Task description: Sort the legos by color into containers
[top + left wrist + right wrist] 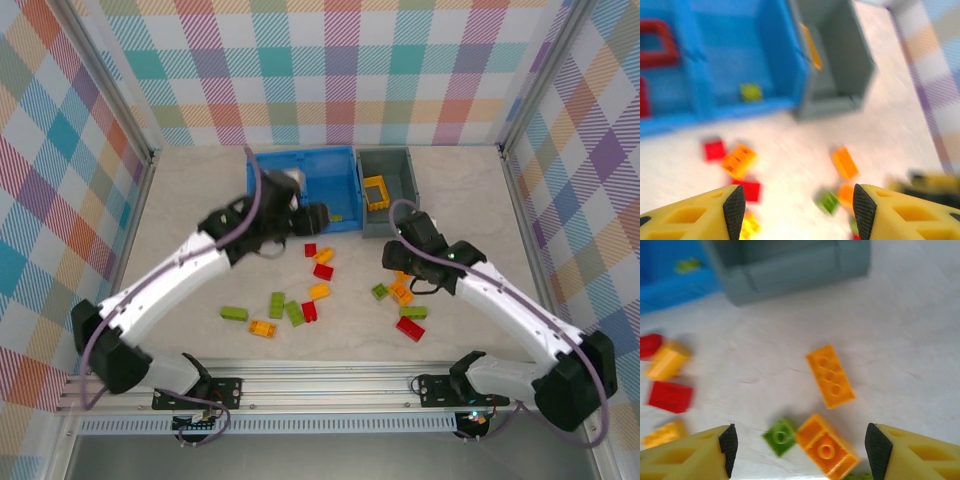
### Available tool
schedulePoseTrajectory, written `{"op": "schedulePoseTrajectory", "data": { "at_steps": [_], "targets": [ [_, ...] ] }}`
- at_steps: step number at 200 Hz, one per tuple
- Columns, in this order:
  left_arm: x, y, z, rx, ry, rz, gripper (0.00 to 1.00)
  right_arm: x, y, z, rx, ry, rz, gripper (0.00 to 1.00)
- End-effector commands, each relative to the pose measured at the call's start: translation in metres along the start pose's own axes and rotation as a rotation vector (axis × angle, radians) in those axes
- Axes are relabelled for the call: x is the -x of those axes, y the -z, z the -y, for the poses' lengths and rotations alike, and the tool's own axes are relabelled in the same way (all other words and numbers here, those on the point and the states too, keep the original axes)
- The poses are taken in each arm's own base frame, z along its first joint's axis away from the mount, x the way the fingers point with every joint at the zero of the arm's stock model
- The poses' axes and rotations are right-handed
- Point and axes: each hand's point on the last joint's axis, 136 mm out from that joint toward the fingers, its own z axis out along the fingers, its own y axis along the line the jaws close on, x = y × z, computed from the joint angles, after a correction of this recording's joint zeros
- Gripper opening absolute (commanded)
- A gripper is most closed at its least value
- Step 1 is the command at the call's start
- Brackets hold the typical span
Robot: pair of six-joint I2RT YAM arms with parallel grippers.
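The blue bin (pixel 335 180) and the grey bin (pixel 403 180) are set touching side by side at 12 o'clock on the counter (pixel 190 190), with the grey bin at 3 o'clock of the blue one. A hollow red frame (pixel 657 42) is seen in the blue bin's left compartment and a small green lego (pixel 751 92) in its right compartment. An orange-yellow brick (pixel 376 191) lies in the grey bin.

The loose legos (pixel 319 291), in red, green and orange-yellow, are scattered on the counter at 6 o'clock of the bins, between the two arms.

The left pincer (pixel 800 212) is held above the counter just at 6 o'clock of the blue bin. Its fingers are spread apart and nothing is gripped between them.

The right pincer (pixel 803 450) is held low over a cluster of legos at 6 o'clock of the grey bin, its fingers likewise wide apart and empty. On the counter under it an orange brick (pixel 827 447) is seen, with a green brick (pixel 780 436) touching it at 9 o'clock. A second orange brick (pixel 830 375) lies near at 12 o'clock, and a red brick (pixel 670 396) lies well apart at 9 o'clock.
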Motion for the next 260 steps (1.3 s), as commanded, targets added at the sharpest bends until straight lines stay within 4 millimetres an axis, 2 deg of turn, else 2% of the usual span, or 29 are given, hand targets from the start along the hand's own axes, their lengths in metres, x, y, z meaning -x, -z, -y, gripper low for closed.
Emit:
{"op": "schedulePoseTrajectory", "data": {
  "at_steps": [1, 28, 32, 45, 60, 82, 108, 135, 205, 223, 242, 260],
  "targets": [
    [-0.052, -0.01, 0.008, -0.01, 0.049, 0.017, 0.62, -0.028, -0.028, 0.006, 0.01, 0.059, -0.216, 0.73],
    [-0.095, 0.008, 0.031, -0.049, 0.04, 0.115, 0.64, -0.023, -0.062, 0.001, 0.023, 0.104, -0.286, 0.75],
    [-0.095, 0.012, 0.04, -0.07, 0.042, 0.148, 0.65, -0.023, -0.067, 0.001, 0.024, 0.101, -0.296, 0.75],
    [-0.109, 0.019, 0.049, -0.062, 0.002, 0.184, 0.67, -0.018, -0.08, 0.003, 0.029, 0.089, -0.317, 0.74],
    [-0.123, 0.017, 0.057, -0.052, -0.024, 0.173, 0.67, -0.014, -0.092, 0.006, 0.017, 0.083, -0.34, 0.72],
    [-0.135, 0.01, 0.063, -0.047, -0.043, 0.141, 0.67, -0.012, -0.107, 0.008, 0.018, 0.087, -0.361, 0.68],
    [-0.134, 0.009, 0.068, -0.054, -0.05, 0.139, 0.67, -0.012, -0.118, 0.012, -0.012, 0.102, -0.387, 0.61],
    [-0.13, 0.013, 0.069, -0.059, -0.057, 0.15, 0.67, -0.012, -0.119, 0.01, -0.003, 0.103, -0.39, 0.57],
    [-0.13, 0.013, 0.068, -0.057, -0.06, 0.149, 0.67, -0.03, -0.117, 0.02, -0.026, 0.096, -0.422, 0.47],
    [-0.13, 0.012, 0.07, -0.056, -0.062, 0.149, 0.67, -0.033, -0.118, 0.022, -0.035, 0.095, -0.423, 0.42],
    [-0.133, 0.012, 0.066, -0.035, -0.078, 0.135, 0.66, -0.026, -0.112, 0.022, -0.039, 0.093, -0.38, 0.32],
    [-0.129, 0.014, 0.065, -0.022, -0.091, 0.141, 0.66, -0.001, -0.091, 0.013, -0.029, 0.112, -0.279, 0.27]
  ]
}}
